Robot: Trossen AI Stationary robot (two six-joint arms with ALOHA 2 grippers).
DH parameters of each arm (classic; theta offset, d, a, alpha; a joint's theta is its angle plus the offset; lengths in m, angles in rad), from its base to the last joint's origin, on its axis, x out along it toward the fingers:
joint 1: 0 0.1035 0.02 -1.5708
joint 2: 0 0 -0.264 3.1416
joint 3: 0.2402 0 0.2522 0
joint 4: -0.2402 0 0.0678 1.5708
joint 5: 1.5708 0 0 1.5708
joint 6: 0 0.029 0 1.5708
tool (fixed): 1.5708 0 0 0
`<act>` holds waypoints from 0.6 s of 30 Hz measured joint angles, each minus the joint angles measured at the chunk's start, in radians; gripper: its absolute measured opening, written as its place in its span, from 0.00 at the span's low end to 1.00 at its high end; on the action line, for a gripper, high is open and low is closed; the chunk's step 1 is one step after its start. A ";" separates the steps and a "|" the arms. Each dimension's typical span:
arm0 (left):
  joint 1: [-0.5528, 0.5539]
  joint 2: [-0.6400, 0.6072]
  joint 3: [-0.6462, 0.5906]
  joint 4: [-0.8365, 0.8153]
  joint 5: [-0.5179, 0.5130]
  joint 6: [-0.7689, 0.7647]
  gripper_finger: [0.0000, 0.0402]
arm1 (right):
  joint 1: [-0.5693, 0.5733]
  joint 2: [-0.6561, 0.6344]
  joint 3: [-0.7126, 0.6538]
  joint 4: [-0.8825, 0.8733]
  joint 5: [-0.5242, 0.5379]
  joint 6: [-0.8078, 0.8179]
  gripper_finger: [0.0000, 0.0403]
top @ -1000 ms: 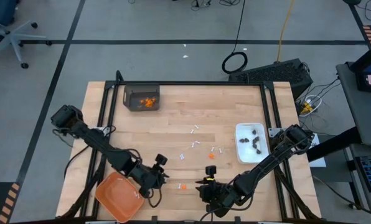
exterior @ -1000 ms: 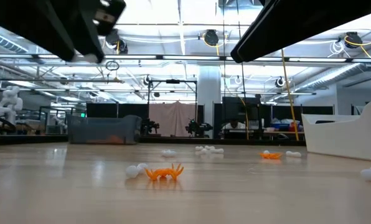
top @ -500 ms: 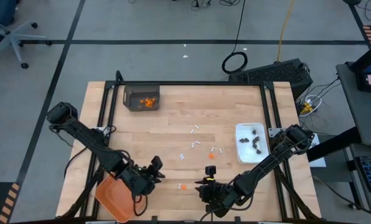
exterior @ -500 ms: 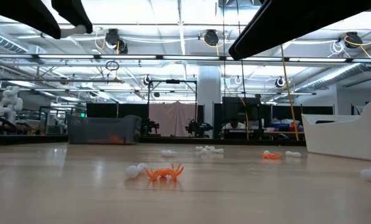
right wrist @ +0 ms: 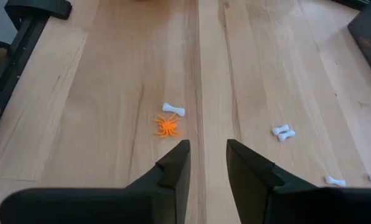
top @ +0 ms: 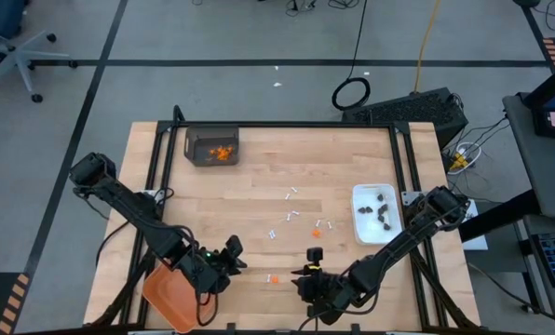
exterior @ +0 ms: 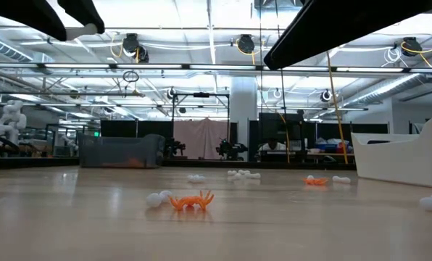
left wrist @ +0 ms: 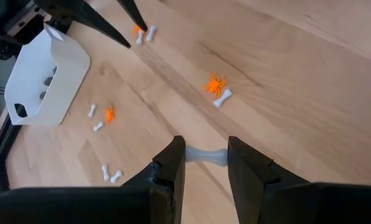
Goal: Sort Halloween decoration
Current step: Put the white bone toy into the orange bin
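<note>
Wood-plank table [top: 287, 167] fills the high view, grey taped floor around it; low view looks across the tabletop into a big lit hall.

Left gripper [left wrist: 205, 163] sits near the table's 7 o'clock edge, next to the orange tray [top: 170, 296]. Fingers a narrow gap apart, clamped on a white bone-shaped stick [left wrist: 205, 155] that spans between the tips, held above the wood. In the high view this gripper [top: 231, 263] is a dark clump; the stick can't be made out there.

Right gripper [right wrist: 207, 163] at about 6 o'clock, low over the table, fingers slightly apart, nothing between them, only bare wood in the gap. High view shows it [top: 304, 276] just beside an orange bit.

Task pieces: orange spider-like bit [right wrist: 167, 126] with a white stick [right wrist: 173, 111] touching or almost touching it, lying ahead of the right gripper; same pair in the low view [exterior: 191, 201]. More white sticks and an orange bit scattered around table centre toward 3 o'clock [top: 291, 219]. Dark bits lie in the white dish [top: 363, 223] at 3 o'clock. Orange bits sit in a dark clear bin [top: 196, 149] at 11 o'clock.

Hard to see: low view shows only gripper finger ends along the top edge, the rest cut off. Tray partly covered by the left arm, its contents can't be told. Individual dark bits in the dish too small to count.
</note>
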 joint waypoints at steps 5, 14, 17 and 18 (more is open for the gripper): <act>-0.006 0.000 0.000 0.000 -0.002 -0.084 0.23 | -0.001 0.000 0.000 0.000 0.000 -0.001 0.22; -0.054 -0.007 0.000 -0.033 -0.004 -0.272 0.23 | -0.001 0.000 0.000 0.000 0.000 0.000 0.22; -0.077 -0.035 0.000 -0.063 -0.004 -0.355 0.23 | -0.001 0.000 0.000 0.000 0.000 0.000 0.22; -0.086 -0.048 0.000 -0.081 -0.004 -0.386 0.23 | -0.001 0.000 0.000 0.000 0.000 0.000 0.22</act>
